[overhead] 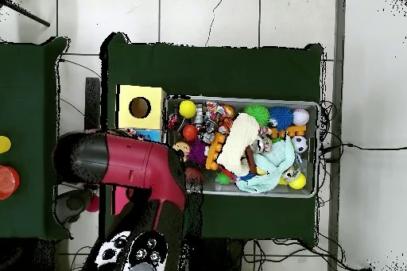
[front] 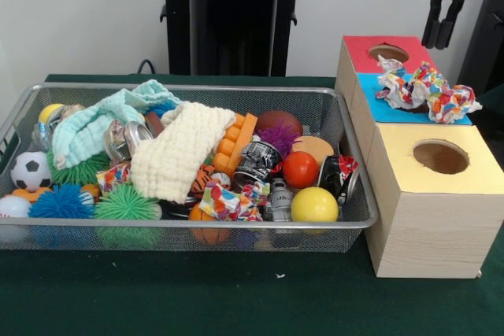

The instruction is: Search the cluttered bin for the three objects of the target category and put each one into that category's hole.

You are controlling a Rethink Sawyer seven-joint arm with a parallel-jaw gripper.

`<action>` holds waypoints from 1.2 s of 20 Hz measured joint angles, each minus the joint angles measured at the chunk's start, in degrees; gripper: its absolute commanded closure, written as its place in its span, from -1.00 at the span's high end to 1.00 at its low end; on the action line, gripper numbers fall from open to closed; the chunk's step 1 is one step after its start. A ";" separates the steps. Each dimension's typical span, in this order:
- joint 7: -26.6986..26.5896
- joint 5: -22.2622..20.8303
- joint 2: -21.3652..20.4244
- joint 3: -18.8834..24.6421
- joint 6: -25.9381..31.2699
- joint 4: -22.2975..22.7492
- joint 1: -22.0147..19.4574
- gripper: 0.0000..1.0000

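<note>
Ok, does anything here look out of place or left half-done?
Yes. One crumpled white confetti-print cloth lies on top of the blue-topped wooden box, covering its hole rather than dropped through it. Another confetti-print cloth sits in the silver wire mesh bin, near its front rim. The hand hangs above the boxes.

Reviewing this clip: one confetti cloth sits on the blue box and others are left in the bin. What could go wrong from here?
The confetti cloth lies bunched on the blue box top, seemingly over its hole rather than through it; it may stay there or slide off.

Another confetti cloth in the bin is wedged among a yellow ball and cans, so a grasp could drag neighbours out.

The cream waffle cloth may hide further cloths.
</note>
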 measured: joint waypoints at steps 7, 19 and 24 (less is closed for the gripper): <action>0.00 -0.13 0.02 0.00 0.00 0.52 -0.48 -1.00; 0.00 -0.14 0.26 0.07 0.00 1.97 -1.40 -1.00; 0.00 -0.13 0.77 0.25 0.00 2.36 -1.51 -1.00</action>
